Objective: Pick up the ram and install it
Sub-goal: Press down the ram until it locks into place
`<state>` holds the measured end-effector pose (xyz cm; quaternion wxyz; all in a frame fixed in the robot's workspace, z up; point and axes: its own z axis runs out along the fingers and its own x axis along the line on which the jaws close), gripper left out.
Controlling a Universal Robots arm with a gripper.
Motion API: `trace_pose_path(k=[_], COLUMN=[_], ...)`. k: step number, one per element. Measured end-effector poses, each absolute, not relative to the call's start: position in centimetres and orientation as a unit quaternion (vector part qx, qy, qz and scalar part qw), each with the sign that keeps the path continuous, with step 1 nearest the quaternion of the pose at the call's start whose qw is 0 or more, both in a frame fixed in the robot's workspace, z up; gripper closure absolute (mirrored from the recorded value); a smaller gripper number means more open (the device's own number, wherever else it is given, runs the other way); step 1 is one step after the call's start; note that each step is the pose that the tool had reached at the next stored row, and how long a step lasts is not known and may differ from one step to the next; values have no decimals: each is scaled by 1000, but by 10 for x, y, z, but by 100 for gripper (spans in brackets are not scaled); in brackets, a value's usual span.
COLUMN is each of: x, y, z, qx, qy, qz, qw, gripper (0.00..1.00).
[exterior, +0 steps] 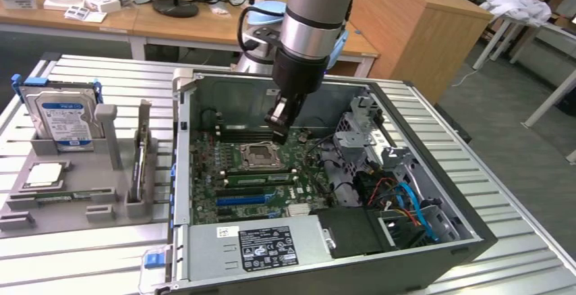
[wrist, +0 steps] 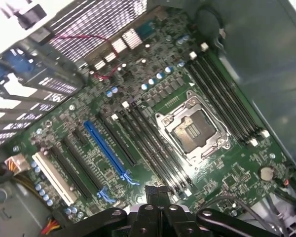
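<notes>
The claw hangs inside the open computer case, its fingers pressed together with nothing seen pinched between them. In the wrist view the joined tips show as a dark narrow stub, and the rest of the claw is cut off at the frame edge. Directly under the claw is the motherboard. The open processor socket sits just beside the tips, with long black slots running along either side of it. It is hard to tell whether those slots carry anything.

The ram appears to be the thin green strip lying flat in a groove of the grey holder on the table. It is small and partly sunk in the groove, so its label is hard to make out. Its long axis runs roughly across the exterior view, from left to right. It lies well apart from the claw: outside the case, off to the exterior view's left of it, and lower in the picture. A hard drive stands upright in the same holder, beyond the ram.
</notes>
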<state>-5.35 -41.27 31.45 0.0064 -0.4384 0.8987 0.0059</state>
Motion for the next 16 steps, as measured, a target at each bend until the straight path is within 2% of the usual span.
trace_pose_path(k=[8,16], x=[-54,-54], y=[-413,-413], z=[314,314], qx=[-401,-380], qy=[916,925], qz=[14,15], qw=[11,12], gripper=[89,89])
